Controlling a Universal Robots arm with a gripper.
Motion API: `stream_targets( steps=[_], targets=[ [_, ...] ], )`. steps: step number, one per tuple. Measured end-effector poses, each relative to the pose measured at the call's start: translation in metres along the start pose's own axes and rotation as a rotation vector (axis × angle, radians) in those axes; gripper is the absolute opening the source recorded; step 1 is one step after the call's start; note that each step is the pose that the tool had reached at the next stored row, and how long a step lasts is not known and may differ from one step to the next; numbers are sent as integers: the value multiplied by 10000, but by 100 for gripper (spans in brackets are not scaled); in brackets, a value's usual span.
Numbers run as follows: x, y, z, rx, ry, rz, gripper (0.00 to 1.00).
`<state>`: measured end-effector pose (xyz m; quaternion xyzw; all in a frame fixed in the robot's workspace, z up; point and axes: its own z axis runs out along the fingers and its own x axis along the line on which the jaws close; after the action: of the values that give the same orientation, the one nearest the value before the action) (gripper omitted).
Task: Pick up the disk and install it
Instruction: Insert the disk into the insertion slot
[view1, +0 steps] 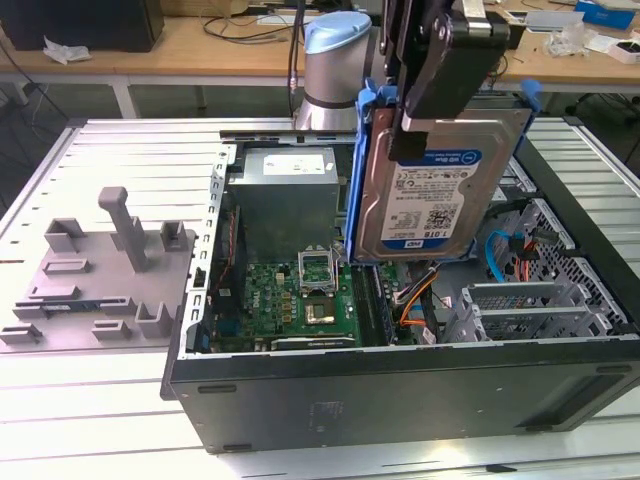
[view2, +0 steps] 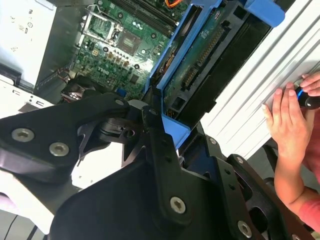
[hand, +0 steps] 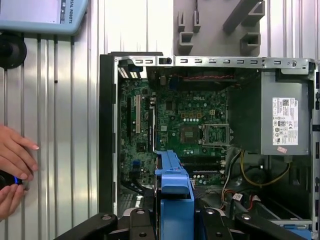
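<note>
The disk (view1: 428, 190) hangs upright above the open computer case (view1: 400, 390), label facing the exterior camera, with its blue bracket (view1: 358, 170) around the edges. My gripper (view1: 432, 95) is shut on the disk's upper end and holds it clear of the case's inside. In the second wrist view the disk's green circuit side (view2: 200, 55) and blue bracket (view2: 172, 85) run away from the black gripper links (view2: 150, 145). The first wrist view shows the bracket's edge (hand: 174, 192) between my fingers (hand: 131, 220), over the motherboard (hand: 185, 125).
In the case sit a grey power supply (view1: 290, 185), the motherboard (view1: 305, 300) and a metal drive cage (view1: 535, 305) with orange and blue cables. A grey plastic fixture (view1: 100, 265) lies on the slatted table at the exterior view's left. A person's hand (hand: 12, 160) rests beside the case.
</note>
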<state>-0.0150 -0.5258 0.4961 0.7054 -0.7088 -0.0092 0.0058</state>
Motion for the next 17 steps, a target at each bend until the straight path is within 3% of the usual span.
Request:
stream_targets(
  steps=[4, 17],
  targets=[
    [39, -47, 3, 1, -92, -2, 36],
    [137, -347, 10, 0, -176, -3, 36]
  ],
)
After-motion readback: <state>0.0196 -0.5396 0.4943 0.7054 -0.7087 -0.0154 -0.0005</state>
